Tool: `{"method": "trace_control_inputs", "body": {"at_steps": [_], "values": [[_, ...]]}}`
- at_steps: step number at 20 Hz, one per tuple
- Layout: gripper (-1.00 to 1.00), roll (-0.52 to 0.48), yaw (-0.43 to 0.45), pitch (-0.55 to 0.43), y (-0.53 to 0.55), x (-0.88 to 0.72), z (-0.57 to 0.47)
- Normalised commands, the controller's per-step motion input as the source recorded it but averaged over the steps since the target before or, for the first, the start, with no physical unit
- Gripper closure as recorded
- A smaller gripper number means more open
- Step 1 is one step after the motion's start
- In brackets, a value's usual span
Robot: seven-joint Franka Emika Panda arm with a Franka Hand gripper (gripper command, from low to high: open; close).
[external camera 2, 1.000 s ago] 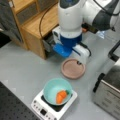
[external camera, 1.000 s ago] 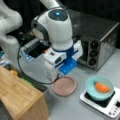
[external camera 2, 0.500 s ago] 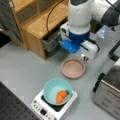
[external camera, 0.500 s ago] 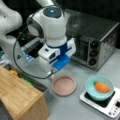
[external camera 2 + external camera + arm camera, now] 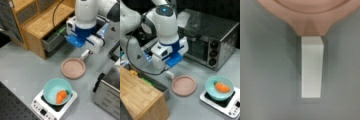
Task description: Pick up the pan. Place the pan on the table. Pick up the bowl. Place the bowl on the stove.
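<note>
Pan [image 5: 183, 85] flat on the grey desk [image 5: 195, 110], white handle pointing to 10 o'clock in a front view, straight toward the tool [image 5: 167, 66] above it. Tool holds nothing; finger spread cannot tell. Bowl [image 5: 219, 87], orange item inside, sits on the stove [image 5: 230, 106] at the pan's 3 o'clock.

The tool [image 5: 168, 68] now sits nearer the handle end than a second ago, moved back from over the pan [image 5: 184, 85], which lies alone on the desk [image 5: 195, 107]. In both front views its white handle [image 5: 85, 54] shows free below the blue wrist, where earlier the arm hung over the pan.
</note>
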Motion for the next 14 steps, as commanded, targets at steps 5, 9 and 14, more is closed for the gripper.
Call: {"method": "trace_control_inputs", "body": {"at_steps": [5,9,14], "values": [[-1.00,-0.059,0.153,-0.284,-0.03,-0.51,-0.27],[-1.00,-0.041,0.147,-0.249,-0.02,-0.32,-0.22],[-1.00,-0.055,0.132,-0.170,0.01,-0.13,-0.13]]}}
